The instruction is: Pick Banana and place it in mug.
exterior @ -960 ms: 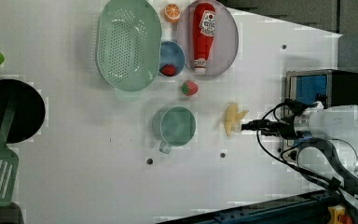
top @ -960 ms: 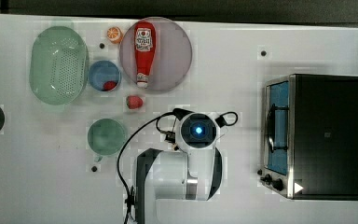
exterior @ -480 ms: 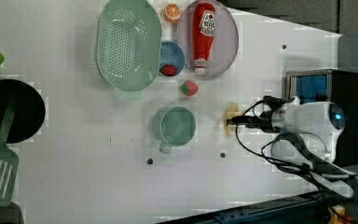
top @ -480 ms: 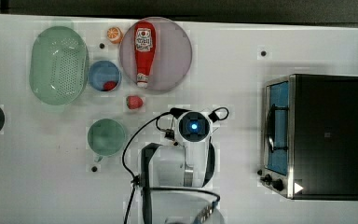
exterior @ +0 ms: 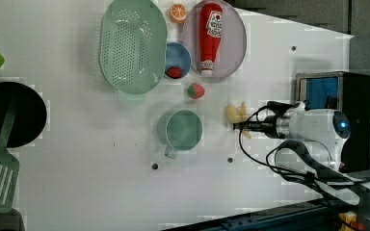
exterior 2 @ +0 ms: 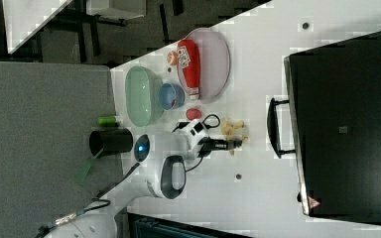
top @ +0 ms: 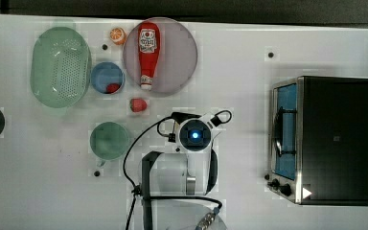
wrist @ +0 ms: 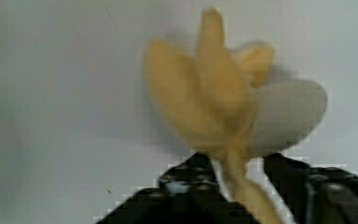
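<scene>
The gripper (wrist: 235,179) has dropped and is closing on the banana (wrist: 214,107) stem, to lift the banana toward the mug (exterior: 183,130).

The banana's (wrist: 209,112) stem sits between the gripper's (wrist: 237,179) dark fingers (wrist: 191,175).

A single white robot arm reaches out over the white table (exterior: 77,192), its forearm bent down so the wrist hangs low above the surface. In the left view, the black gripper (exterior: 237,126) extends from the wrist toward the banana (exterior: 235,112) and its tip meets the fruit. In the wrist view, the two dark fingers (wrist: 191,175) sit either side of the banana's stem, closing on it.
</scene>
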